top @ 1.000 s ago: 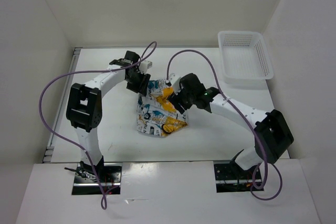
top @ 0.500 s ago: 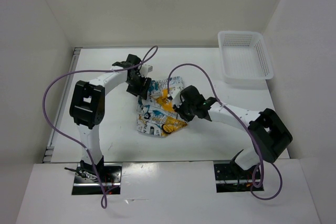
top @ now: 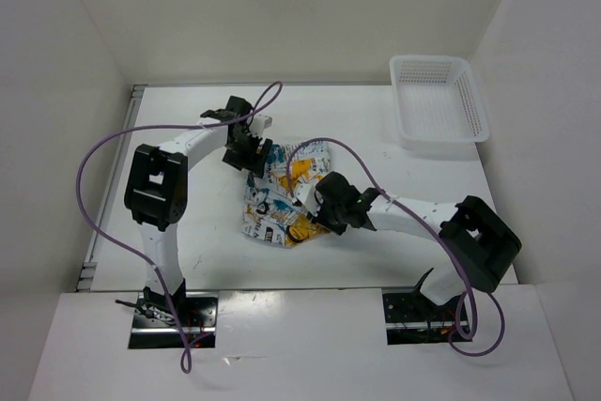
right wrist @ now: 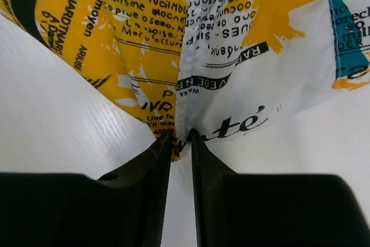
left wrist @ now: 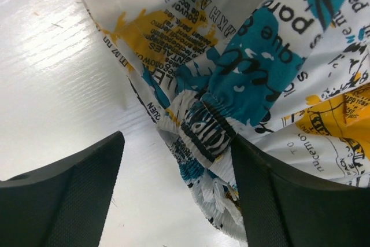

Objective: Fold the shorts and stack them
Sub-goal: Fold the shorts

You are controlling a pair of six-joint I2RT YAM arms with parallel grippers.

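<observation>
Furthest left, over the bare white table, my left arm curves in from its base, and my left pincer sits at the far left corner of the shorts. In its wrist view, my left pincer is released. Its two dark fingers stand wide apart, with the gathered elastic waistband of the shorts bunched between them and lying on the tabletop, not clamped. The shorts are a wrinkled heap of white cloth printed in teal, yellow-orange and black, lying near the middle of the table between my two arms. At their right side, my right pincer reaches in low. Close up, my right pincer is clenched: the fingers are nearly together and grasp a seamed edge of the shorts, whose cloth fans out above them. Far right, at the back corner and well apart from the shorts, stands a white mesh basket.
</observation>
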